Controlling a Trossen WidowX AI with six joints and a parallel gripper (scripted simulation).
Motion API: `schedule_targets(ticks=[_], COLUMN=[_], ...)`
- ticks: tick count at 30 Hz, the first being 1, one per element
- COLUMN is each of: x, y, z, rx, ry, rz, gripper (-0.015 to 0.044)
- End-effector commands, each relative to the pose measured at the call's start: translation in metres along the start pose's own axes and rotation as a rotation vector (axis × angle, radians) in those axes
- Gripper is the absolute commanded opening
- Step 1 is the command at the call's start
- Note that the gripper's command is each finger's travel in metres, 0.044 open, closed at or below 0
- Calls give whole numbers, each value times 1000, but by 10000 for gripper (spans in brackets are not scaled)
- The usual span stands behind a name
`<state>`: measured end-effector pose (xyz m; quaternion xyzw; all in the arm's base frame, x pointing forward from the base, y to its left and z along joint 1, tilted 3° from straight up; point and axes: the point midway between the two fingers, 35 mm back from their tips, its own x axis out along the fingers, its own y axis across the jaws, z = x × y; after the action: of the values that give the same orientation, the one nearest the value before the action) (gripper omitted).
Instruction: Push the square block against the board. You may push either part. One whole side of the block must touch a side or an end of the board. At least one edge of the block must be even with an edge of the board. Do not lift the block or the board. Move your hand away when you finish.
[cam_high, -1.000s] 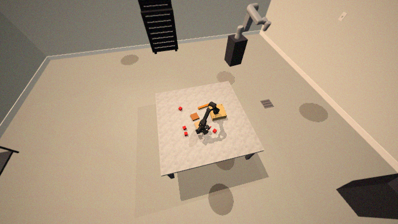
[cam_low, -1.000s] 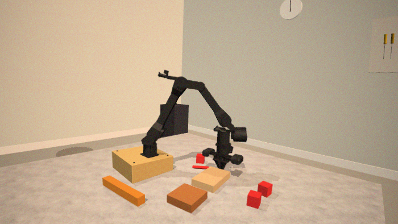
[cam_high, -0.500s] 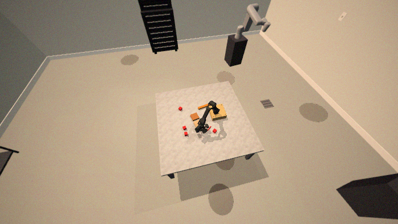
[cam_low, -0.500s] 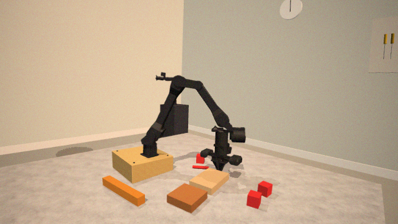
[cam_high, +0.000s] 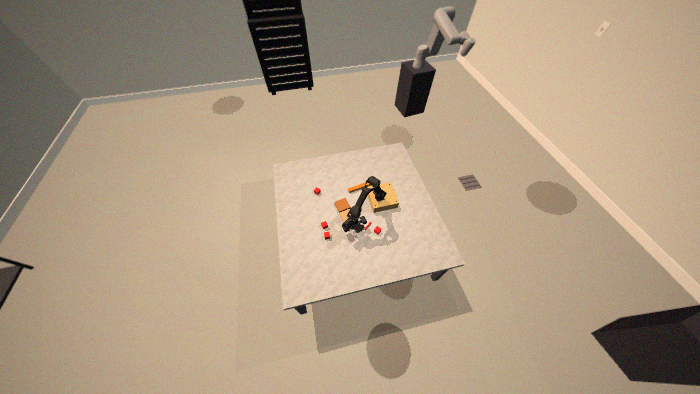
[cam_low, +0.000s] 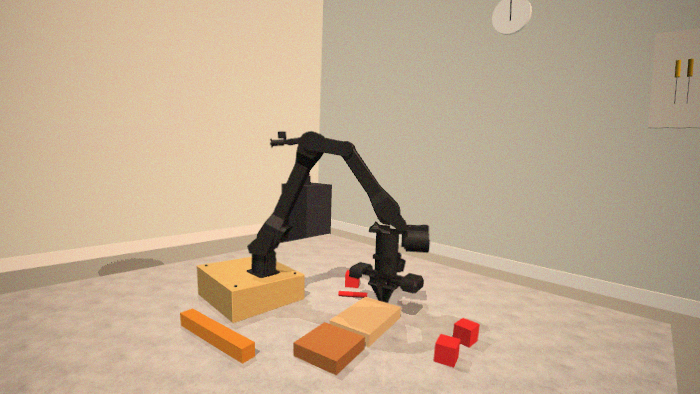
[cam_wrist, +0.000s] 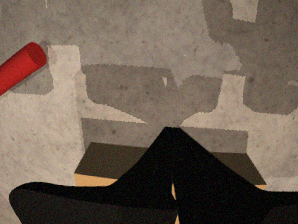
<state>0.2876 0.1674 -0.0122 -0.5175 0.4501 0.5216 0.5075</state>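
The brown square block (cam_high: 342, 204) (cam_low: 330, 345) lies flat on the table. The light tan board (cam_high: 344, 216) (cam_low: 367, 317) (cam_wrist: 92, 180) lies flat beside it, one end facing a whole side of the block. Their near corners look almost in line in the exterior view; whether they touch or a thin gap remains, I cannot tell. My gripper (cam_low: 384, 301) (cam_wrist: 171, 134) is shut and empty, pointing down at the board's end away from the block. The tips are low; contact with that end is not clear. In the top view the arm hides part of the board.
A red rod (cam_high: 368, 226) (cam_low: 353, 294) (cam_wrist: 20, 67) and a red cube (cam_high: 377, 230) (cam_low: 352, 279) lie near the gripper. Two red cubes (cam_high: 324, 225) (cam_low: 446, 350) stand to one side. An orange bar (cam_high: 358, 187) (cam_low: 217, 335) lies near the yellow base (cam_high: 385, 204) (cam_low: 265, 300).
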Motion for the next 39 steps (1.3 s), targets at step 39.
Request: schedule_targets(ticks=[39], x=[-55], y=[0], z=[34], rx=[1], ry=[2], rz=[-2], gripper=[0])
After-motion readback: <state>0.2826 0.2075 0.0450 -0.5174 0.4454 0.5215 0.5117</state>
